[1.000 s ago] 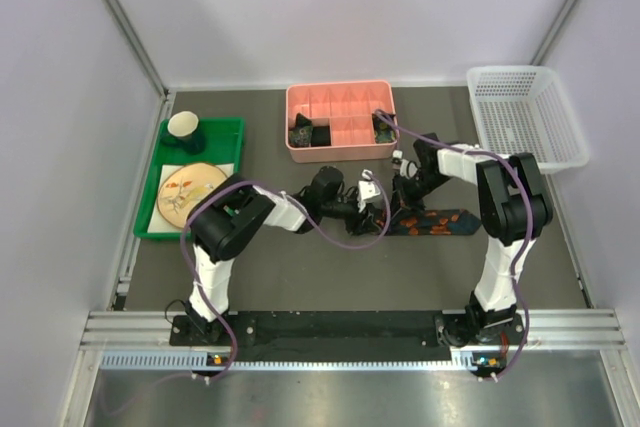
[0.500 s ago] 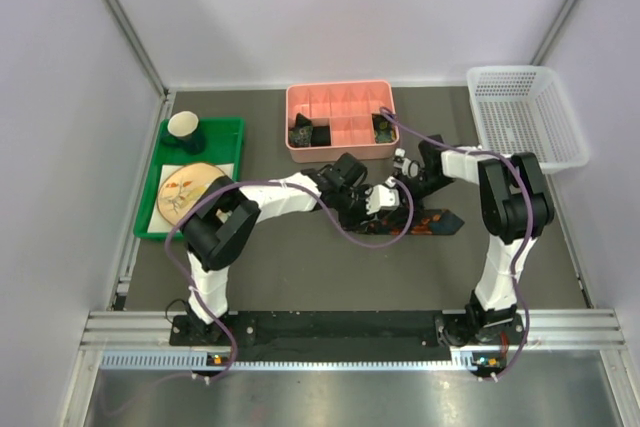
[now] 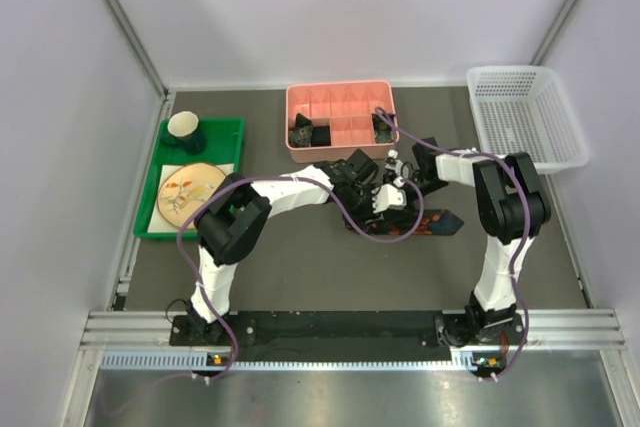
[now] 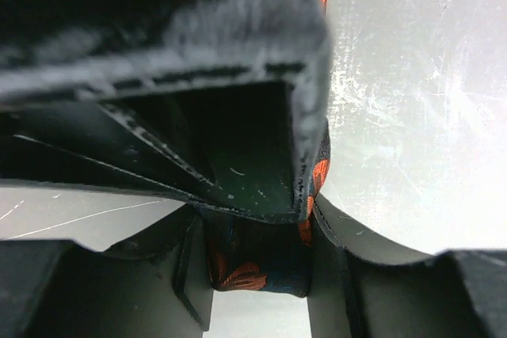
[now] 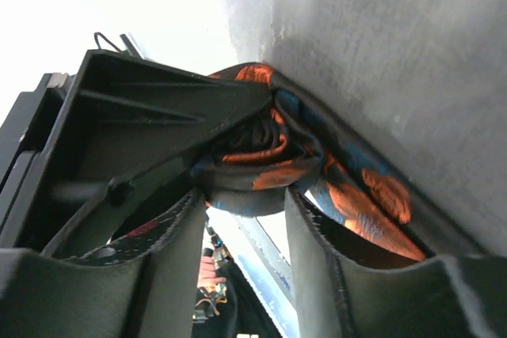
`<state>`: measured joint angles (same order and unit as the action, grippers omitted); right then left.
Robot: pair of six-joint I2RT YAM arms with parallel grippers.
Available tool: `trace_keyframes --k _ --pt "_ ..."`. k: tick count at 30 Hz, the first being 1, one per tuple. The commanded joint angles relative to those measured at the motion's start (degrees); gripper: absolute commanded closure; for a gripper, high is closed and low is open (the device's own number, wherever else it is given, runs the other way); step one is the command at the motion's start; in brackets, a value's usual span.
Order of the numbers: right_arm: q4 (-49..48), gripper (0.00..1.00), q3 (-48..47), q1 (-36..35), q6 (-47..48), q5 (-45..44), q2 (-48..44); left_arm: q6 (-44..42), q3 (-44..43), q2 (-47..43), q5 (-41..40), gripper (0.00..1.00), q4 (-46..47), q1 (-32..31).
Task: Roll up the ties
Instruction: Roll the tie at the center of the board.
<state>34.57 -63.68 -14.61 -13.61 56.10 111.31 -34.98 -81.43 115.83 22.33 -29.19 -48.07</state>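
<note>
The tie with red-orange blotches lies on the dark table, with its left end wound into a small roll. Both grippers meet at that roll. My left gripper comes from the left and is shut on the rolled end, which fills the gap between its fingers. My right gripper comes from the right and is closing on the same roll, with the loose tail running off beside its fingers. Dark rolled ties sit in the pink box.
A pink divided box stands just behind the grippers. A white basket is at the back right. A green tray with a cup and a plate is at the left. Purple cables loop near the tie.
My left gripper has turned at the tie's roll beside the right gripper. The flat tail of the tie has become shorter.
</note>
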Motion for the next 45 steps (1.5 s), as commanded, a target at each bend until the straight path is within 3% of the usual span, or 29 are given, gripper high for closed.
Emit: trace_keyframes --k 1,4,5,9,12,15,16,19,30,41,45 --pt "-2.14 0.59 -2.23 -0.68 0.5 -0.2 2.68 0.97 -0.49 3.79 -2.82 0.72 -2.27 -0.7" --pt "-0.38 0.74 -3.38 -0.68 3.4 -1.6 3.91 1.67 -0.31 3.88 -2.64 0.69 -1.84 -0.7" --pt "0.06 1.0 -3.64 -0.68 4.11 -3.08 4.01 2.19 -0.22 3.96 -2.73 0.67 -1.66 -0.7" --pt "1.99 1.0 -4.17 -0.59 7.1 -7.92 4.45 4.21 0.03 3.27 -1.59 0.47 -1.58 -0.01" --pt "1.64 1.0 -3.56 -0.42 6.84 -12.23 4.53 6.41 5.9 -0.67 2.45 0.33 7.87 1.75" --pt "1.03 1.0 -2.85 -0.24 5.7 -15.31 4.53 9.49 13.45 -5.77 9.12 0.28 17.82 4.47" --pt "0.77 1.0 -2.5 -0.16 5.35 -16.36 4.62 10.8 15.4 -7.01 12.18 0.27 25.33 5.44" --pt "0.33 1.0 -1.63 -0.15 4.73 -19.34 3.75 12.39 21.3 -10.53 14.49 0.25 36.79 5.97" --pt "-0.46 1.0 -0.48 0.11 3.06 -28.05 2.6 16.08 24.57 -7.3 17.75 0.22 54.12 5.89" --pt "-1.17 1.0 -1.18 -0.68 2.71 -34.04 3.39 19.16 21.84 -1.05 20.39 0.27 58.45 4.92" --pt "-1.61 1.0 -0.75 -1.29 2.88 -31.94 3.48 21.44 21.58 -0.08 20.74 0.42 59.51 4.75"
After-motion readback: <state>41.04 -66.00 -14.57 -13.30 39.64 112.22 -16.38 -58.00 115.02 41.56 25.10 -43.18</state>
